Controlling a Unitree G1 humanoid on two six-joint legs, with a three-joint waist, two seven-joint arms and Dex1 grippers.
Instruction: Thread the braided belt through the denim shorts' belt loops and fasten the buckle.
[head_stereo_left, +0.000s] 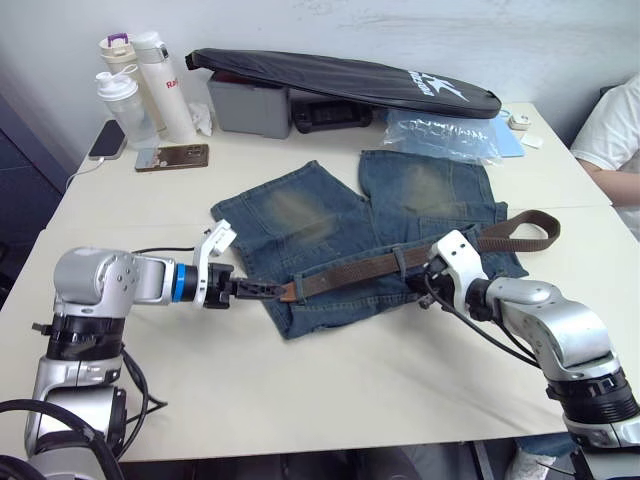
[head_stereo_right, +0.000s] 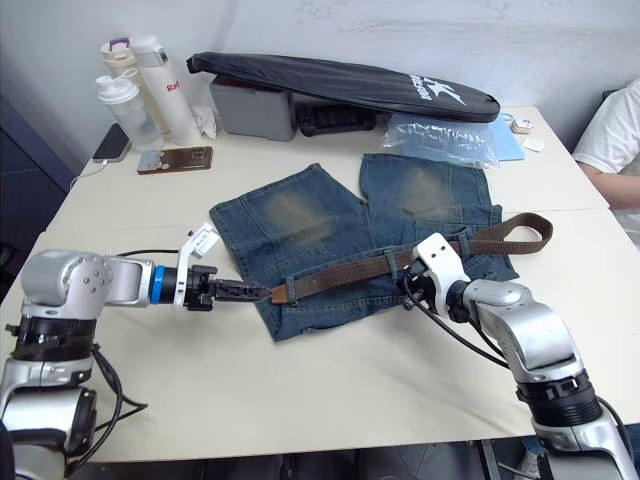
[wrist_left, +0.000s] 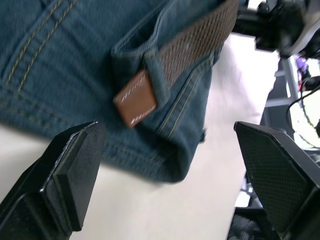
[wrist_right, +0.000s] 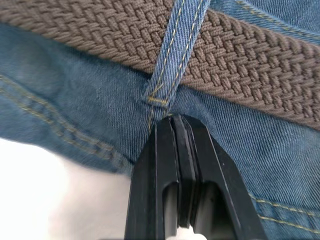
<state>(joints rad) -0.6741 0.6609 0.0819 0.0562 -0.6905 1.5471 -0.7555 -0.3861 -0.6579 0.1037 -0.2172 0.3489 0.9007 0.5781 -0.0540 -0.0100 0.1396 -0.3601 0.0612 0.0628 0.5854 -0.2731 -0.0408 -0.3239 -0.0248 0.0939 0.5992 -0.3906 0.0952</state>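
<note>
an office or lab workroom: plain white tables (head_stereo_left: 330, 380) pushed together against a bare white wall (head_stereo_left: 400, 30), with drink bottles (head_stereo_left: 140, 85), phones (head_stereo_left: 172, 157), a grey box (head_stereo_left: 250, 105) and a seated person's sleeve (head_stereo_left: 612, 125) at the edge.

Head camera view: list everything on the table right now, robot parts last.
denim shorts: one, faded blue, table centre
braided belt: one, brown, along the waistband, tan tip just past a belt loop
bottles: three, white and clear, far left corner
phones: two, beside the bottles
long bag: one, black, far edge, over a grey box
plastic bag: one, clear, far right
person: white sleeve, right edge
left gripper: open, at the belt tip
right gripper: shut, on the waistband under a loop
</note>
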